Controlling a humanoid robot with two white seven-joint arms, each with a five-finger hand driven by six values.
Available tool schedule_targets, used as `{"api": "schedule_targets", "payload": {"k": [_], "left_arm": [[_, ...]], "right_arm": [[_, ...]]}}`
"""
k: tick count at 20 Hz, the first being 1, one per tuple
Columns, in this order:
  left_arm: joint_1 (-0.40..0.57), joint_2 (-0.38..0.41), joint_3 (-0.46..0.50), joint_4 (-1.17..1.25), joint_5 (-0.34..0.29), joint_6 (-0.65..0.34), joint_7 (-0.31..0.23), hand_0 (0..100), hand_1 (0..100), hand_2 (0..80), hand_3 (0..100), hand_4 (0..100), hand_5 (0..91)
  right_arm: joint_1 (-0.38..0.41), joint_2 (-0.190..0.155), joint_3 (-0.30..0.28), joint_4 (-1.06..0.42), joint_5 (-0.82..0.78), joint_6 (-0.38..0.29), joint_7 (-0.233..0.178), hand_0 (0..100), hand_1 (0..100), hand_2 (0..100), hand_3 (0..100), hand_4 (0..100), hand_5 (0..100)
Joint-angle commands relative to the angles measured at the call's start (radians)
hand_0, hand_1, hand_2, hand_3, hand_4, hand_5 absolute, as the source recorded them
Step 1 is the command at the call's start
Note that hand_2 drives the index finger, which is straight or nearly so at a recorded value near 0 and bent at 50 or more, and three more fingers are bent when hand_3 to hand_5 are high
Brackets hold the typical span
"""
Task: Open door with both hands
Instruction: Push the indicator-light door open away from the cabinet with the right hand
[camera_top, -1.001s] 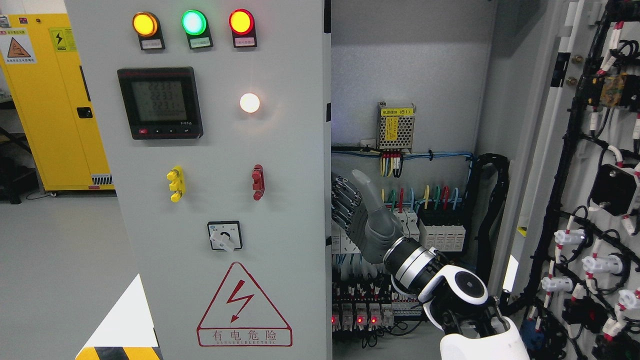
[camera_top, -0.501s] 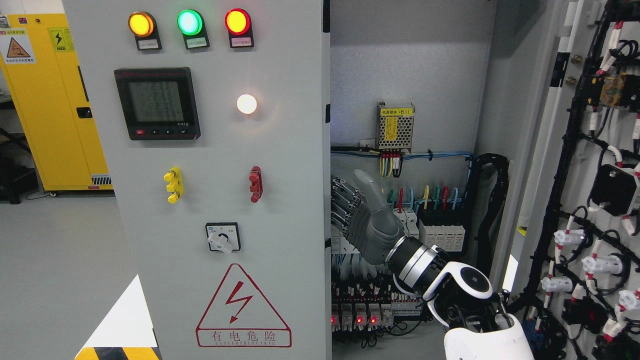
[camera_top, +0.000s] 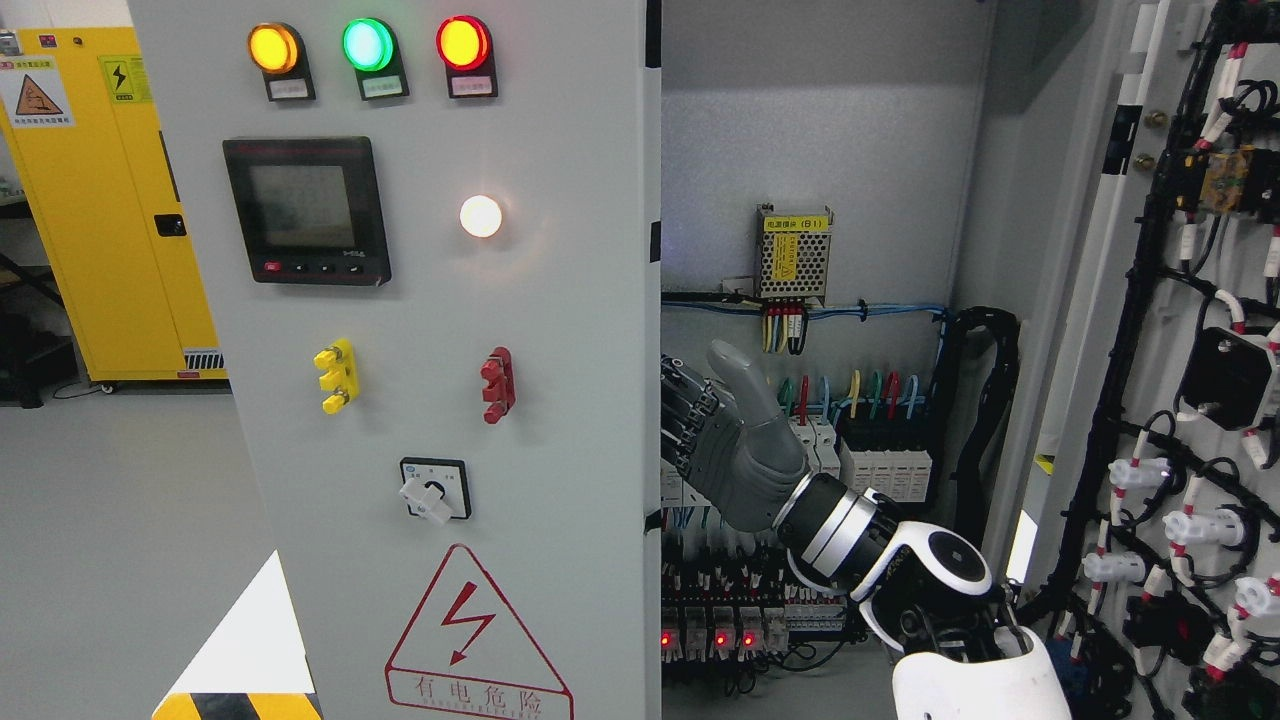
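The cabinet's grey left door fills the left half of the head view, hinged at its left side and swung partly toward me. It carries four lamps, a meter and a rotary switch. My right hand reaches up from the lower right into the cabinet opening. Its dark fingers lie stretched against the back of the door's free edge, their tips hidden behind it. The grey thumb points up and clasps nothing. The right door stands wide open at the far right. No left arm shows.
Inside the cabinet are a power supply, a row of breakers with coloured wires, and relays with red lights low down. The right door's inner face carries black cable looms and white connectors. A yellow cabinet stands at the far left.
The left door has swung a little further open, its lamps and switch shifting left. My right hand has followed the edge, staying at about the same height. The meter's digits no longer show.
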Motion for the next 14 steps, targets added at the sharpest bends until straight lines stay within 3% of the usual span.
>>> {"api": "schedule_targets", "payload": {"k": [1, 7, 14], "left_arm": [[0.001, 0.001, 0.0, 0.009, 0.0, 0.0, 0.0, 0, 0, 0.0, 0, 0, 0.0], [0.001, 0.001, 0.0, 0.009, 0.0, 0.0, 0.0, 0, 0, 0.0, 0, 0, 0.0], [0.001, -0.001, 0.0, 0.009, 0.0, 0.0, 0.0, 0, 0, 0.0, 0, 0, 0.0]], "right_arm": [[0.008, -0.003, -0.013, -0.032, -0.004, -0.001, 0.007, 22, 1, 0, 0, 0, 0], [0.083, -0.01, 0.025, -0.139, -0.068, -0.005, 0.01, 22, 1, 0, 0, 0, 0], [0.178, -0.01, 0.229, -0.239, -0.07, -0.007, 0.01, 22, 1, 0, 0, 0, 0]]}}
